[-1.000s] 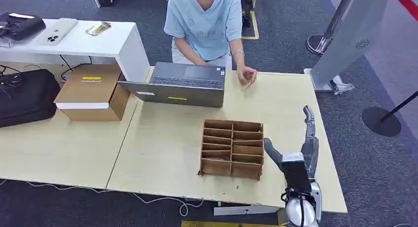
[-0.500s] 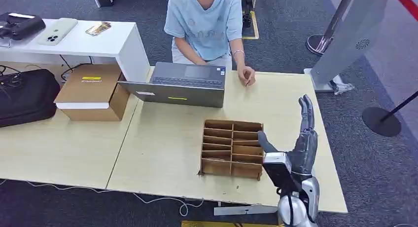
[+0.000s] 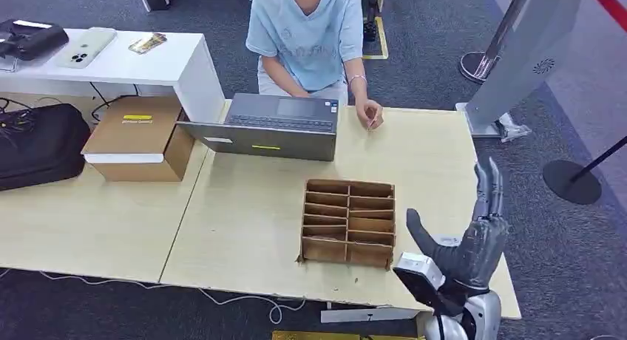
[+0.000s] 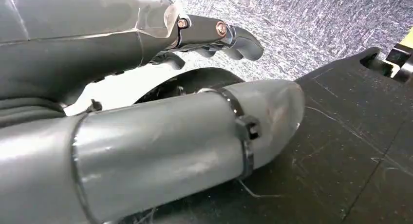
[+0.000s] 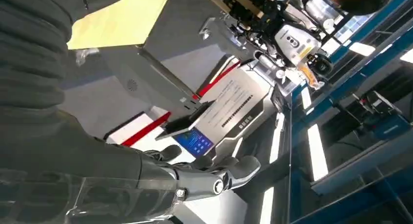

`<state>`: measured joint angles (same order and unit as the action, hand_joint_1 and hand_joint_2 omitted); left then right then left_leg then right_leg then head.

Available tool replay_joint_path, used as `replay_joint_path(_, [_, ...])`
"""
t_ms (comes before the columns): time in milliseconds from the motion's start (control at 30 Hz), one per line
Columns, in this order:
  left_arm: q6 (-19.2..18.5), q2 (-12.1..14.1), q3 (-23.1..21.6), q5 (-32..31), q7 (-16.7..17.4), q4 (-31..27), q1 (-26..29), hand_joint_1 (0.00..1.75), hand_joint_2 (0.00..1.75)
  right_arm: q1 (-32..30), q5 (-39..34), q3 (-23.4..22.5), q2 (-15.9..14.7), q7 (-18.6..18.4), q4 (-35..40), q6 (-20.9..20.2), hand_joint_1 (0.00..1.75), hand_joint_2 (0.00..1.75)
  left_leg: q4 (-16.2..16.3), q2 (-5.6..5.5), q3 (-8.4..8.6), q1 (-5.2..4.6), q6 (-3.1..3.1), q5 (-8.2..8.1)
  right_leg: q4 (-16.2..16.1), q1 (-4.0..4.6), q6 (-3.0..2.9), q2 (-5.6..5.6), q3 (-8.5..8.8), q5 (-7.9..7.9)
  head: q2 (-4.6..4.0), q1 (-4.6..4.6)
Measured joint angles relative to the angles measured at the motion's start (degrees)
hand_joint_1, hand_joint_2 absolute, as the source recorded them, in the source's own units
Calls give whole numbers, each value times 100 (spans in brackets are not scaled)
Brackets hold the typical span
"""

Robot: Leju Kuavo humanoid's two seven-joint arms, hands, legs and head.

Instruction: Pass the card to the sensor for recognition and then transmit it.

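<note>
Standing between right hand and laptop: cardboard divider tray.

Head cam: high, looks down on table. Wrist cams: close behind hands; right faces kiosk.

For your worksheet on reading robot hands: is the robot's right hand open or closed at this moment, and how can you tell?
Open. In the head view the right hand is raised beside the cardboard organizer, fingers straight, thumb spread, holding nothing.
</note>
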<state>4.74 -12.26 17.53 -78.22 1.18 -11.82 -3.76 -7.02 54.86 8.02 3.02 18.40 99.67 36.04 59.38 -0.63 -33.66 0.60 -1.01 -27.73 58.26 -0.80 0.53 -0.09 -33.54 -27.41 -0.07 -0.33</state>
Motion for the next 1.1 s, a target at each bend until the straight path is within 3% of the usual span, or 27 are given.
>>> replay_joint_path(300, [4,-4,-4,-96,4,0,26,0,0,-136,37,28,0,-22,105,-162,0,175,0,0,-1,0,0,0,0,0,0,0,1,0,0,0])
replay_joint_path(433, [-2,-9,-13,-173,-2,0,26,0,0,78,158,66,0,-68,28,-249,0,175,0,4,0,0,0,1,1,0,0,3,2,1,0,-2])
replay_joint_path(700, [-133,-42,-153,-300,-53,0,0,0,0,1380,1493,409,-31,-824,-844,-577,0,175,0,11,3,0,-2,10,3,0,-9,6,3,14,0,-2])
replay_joint_path(1100, [-219,-48,-275,-335,-129,0,-40,0,0,3597,1353,748,-140,-1174,-2856,-1049,0,175,1,9,4,0,-6,17,5,1,-10,5,2,16,0,-2])
